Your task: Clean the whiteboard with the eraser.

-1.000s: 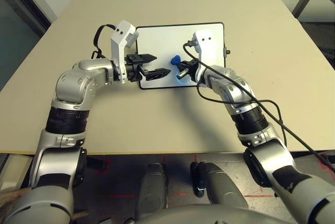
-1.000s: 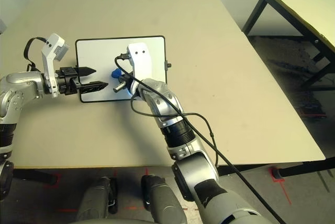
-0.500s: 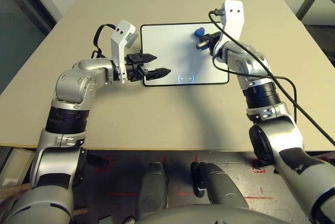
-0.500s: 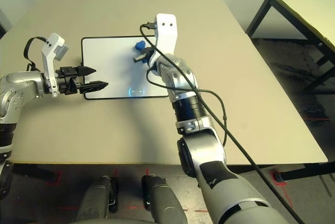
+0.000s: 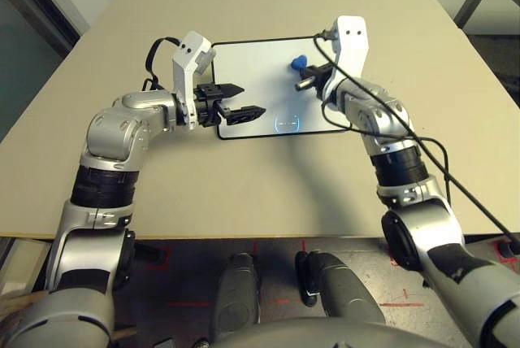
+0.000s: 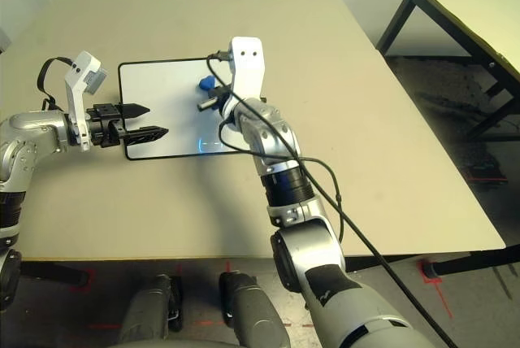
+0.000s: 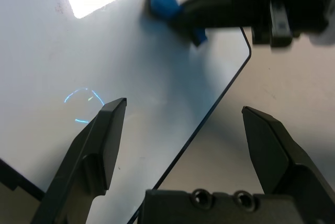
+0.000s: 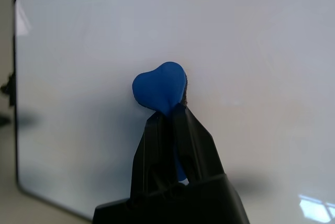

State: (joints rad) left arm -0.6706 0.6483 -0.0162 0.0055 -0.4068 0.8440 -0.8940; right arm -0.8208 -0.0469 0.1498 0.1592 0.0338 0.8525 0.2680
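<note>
Right wrist view: our right gripper (image 8: 171,111) pinches the blue eraser (image 8: 160,88) at its narrow waist, likely for a firm hold while rubbing the whiteboard (image 8: 78,41). We keep our left gripper (image 5: 253,101) open beside the board's left part, perhaps ready to steady it. Blue lights reflect near the robot-side edge; they are not marks to wipe.

Silver jointed arms (image 5: 118,132), black ribbed bands (image 5: 103,189), white wrist brackets (image 5: 349,43) with dark screws, a long black cable (image 6: 349,222)
</note>
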